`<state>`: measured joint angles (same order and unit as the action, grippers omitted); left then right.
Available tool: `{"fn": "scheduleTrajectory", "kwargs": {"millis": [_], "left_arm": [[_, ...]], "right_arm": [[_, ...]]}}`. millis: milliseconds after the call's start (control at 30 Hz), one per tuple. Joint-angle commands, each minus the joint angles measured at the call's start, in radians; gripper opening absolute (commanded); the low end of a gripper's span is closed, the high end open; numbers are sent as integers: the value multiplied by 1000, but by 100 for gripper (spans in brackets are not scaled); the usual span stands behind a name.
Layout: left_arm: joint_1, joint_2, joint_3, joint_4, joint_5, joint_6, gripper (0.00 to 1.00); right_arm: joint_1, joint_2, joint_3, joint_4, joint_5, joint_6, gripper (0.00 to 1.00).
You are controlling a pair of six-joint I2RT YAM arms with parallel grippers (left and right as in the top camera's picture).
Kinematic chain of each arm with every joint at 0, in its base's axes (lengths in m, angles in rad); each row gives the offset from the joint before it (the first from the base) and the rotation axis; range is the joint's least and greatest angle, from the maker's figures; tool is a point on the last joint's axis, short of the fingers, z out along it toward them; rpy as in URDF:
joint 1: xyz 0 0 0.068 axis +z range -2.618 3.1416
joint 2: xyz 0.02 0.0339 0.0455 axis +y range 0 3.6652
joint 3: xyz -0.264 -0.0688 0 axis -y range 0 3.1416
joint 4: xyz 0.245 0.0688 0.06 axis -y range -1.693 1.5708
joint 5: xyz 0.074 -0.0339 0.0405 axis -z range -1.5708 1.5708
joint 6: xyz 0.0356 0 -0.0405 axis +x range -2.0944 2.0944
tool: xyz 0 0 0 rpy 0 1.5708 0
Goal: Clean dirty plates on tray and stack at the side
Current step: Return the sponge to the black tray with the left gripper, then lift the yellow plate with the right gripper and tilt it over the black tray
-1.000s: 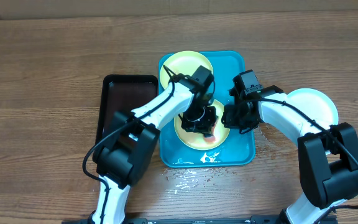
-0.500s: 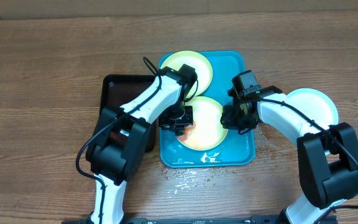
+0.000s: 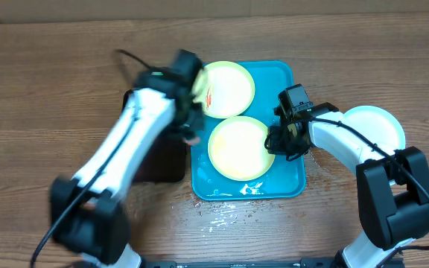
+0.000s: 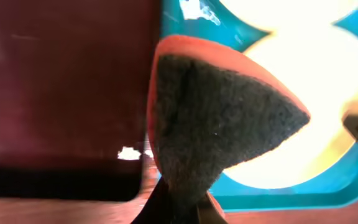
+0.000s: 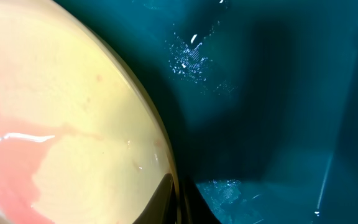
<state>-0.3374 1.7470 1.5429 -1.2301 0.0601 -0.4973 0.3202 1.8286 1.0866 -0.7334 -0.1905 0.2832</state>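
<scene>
Between scrubs, the left gripper (image 3: 190, 125), blurred overhead, is pinching the sponge (image 4: 216, 124) above the left rim of the tray (image 3: 285, 186), while the right gripper (image 3: 280, 140) seems to be clamping the near plate (image 3: 238, 147) by its edge; the sponge goes down in the dark tray next

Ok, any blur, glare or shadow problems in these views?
Overhead: the left arm is smeared by motion blur, while the right arm and the tray are sharp. Left wrist: the sponge fills the middle of the frame, and the plates behind it are blown out almost to white. Right wrist: a dark shadow crosses the tray, which has small wet glints, and the plate looks soft up close.
</scene>
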Motion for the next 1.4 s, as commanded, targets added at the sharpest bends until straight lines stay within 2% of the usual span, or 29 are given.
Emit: {"fn": "scheduleTrajectory", "kwargs": {"millis": [0,133,267,333,433,533,567,600,700,767,933,967,1100,1233,1367], "left_arm": [[70,-34,2,-30,-116,30,4],[123,-23,-82,5,-144,53,4],[161,-11,-236,139,-209,49,4],[195,-11,-320,218,-186,49,4],[239,-12,-340,229,-137,50,4],[278,-16,-317,221,-77,83,15],[290,-16,-302,211,-55,93,20],[307,-16,-275,190,-22,110,31],[325,-27,-219,142,19,133,42],[326,-44,-179,108,30,148,46],[324,-118,-81,35,31,161,53],[325,-156,-57,21,31,161,54],[325,-234,-30,3,43,161,57],[325,-317,-26,-11,42,161,59],[325,-379,-26,-27,41,161,60]], "right_arm": [[-12,12,13,8,63,-3,4],[-12,12,13,23,62,-2,4],[-12,11,14,3,62,-2,4],[-11,-3,33,-43,63,-2,4],[-10,-42,80,-126,114,-5,4],[10,-80,155,-233,177,-54,4],[20,-87,182,-265,201,-56,4],[43,-95,232,-312,240,-61,4],[103,-95,325,-370,300,-94,4],[150,-95,375,-370,339,-112,4],[271,-95,426,-227,418,-132,4],[320,-95,426,-136,455,-131,4],[407,-64,425,51,530,-131,4],[476,9,425,154,673,-131,4],[525,47,425,179,825,-131,4]]}}
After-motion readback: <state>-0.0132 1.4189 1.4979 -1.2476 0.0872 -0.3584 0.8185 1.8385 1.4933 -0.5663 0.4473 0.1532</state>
